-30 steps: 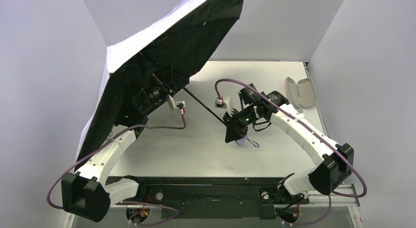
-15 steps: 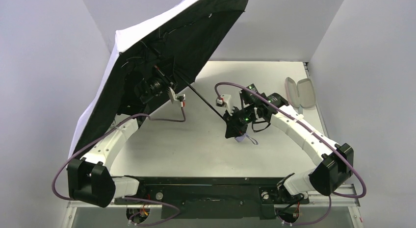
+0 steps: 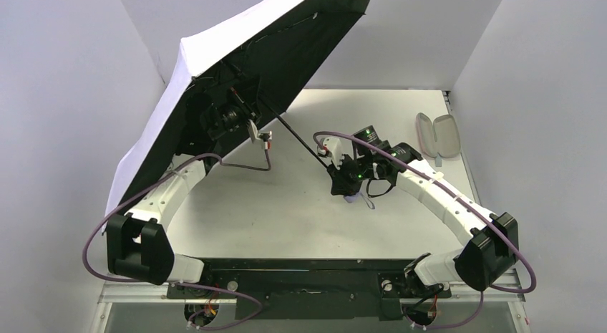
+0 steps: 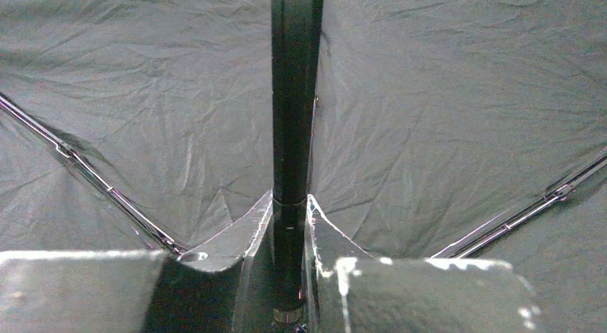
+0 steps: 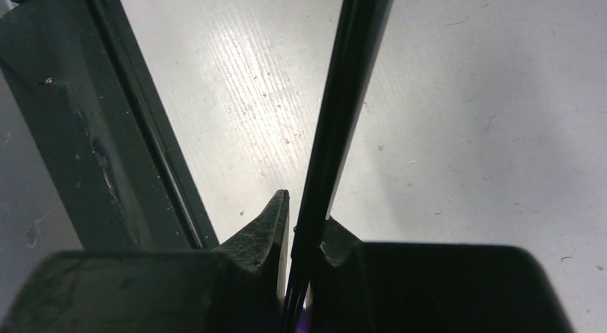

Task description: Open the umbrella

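Note:
The umbrella [image 3: 286, 54] stands open at the back left, its black underside facing me and its pale lavender outside [image 3: 154, 132] toward the left wall. Its thin black shaft [image 3: 297, 136] slopes down to the small lavender handle [image 3: 352, 198] on the table. My left gripper [image 3: 240, 104] is under the canopy, shut on the thick upper part of the shaft [image 4: 293, 97], with my left gripper's fingertips [image 4: 290, 204] pressed on both sides. My right gripper [image 3: 338, 179] is shut on the thin shaft [image 5: 347, 97] just above the handle, seen close as right gripper [image 5: 306, 211].
An oval pale hinged case [image 3: 438, 134] lies open at the back right of the table. Canopy ribs [image 4: 93, 179] fan out around my left gripper. White walls enclose the table on three sides. A dark bar [image 5: 86, 132] crosses the left of the right wrist view.
The canopy has swung up and to the right with my left arm following it. My right gripper has shifted slightly back, still on the shaft.

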Robot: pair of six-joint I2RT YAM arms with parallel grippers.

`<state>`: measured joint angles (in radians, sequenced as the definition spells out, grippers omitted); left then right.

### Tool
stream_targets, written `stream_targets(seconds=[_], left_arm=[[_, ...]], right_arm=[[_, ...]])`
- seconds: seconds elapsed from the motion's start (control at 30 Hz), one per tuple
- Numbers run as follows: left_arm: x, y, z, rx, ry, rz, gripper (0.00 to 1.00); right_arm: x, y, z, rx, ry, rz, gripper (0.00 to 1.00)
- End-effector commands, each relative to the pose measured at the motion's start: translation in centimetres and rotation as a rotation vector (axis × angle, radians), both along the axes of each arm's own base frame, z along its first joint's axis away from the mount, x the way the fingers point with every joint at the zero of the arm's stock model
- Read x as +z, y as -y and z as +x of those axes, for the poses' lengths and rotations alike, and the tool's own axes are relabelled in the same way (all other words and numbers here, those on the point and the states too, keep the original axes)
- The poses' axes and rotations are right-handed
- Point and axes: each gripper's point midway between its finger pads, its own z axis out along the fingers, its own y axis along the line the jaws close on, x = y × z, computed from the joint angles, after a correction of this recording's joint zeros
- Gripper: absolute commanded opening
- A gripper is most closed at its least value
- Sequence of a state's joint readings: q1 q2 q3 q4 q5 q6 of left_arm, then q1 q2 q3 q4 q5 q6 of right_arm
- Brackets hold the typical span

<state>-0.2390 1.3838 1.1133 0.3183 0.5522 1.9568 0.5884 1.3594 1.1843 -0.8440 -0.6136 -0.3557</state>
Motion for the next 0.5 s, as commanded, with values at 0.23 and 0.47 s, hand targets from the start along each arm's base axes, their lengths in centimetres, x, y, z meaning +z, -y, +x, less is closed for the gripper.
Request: stream_targets(seconds=[0.23,0.47], left_arm=[[12.3,-14.6,2.9,0.485,0.339,-0.103,0.00],[12.6,-15.9,3.5,0.531,0.355,-0.094,0.00]], right_arm=[[-3.0,5.1,-6.0,0.153,-0.106,-0.164,0.00],[-3.5,5.3,-6.2,0.146,-0.127,-0.169,0.00]])
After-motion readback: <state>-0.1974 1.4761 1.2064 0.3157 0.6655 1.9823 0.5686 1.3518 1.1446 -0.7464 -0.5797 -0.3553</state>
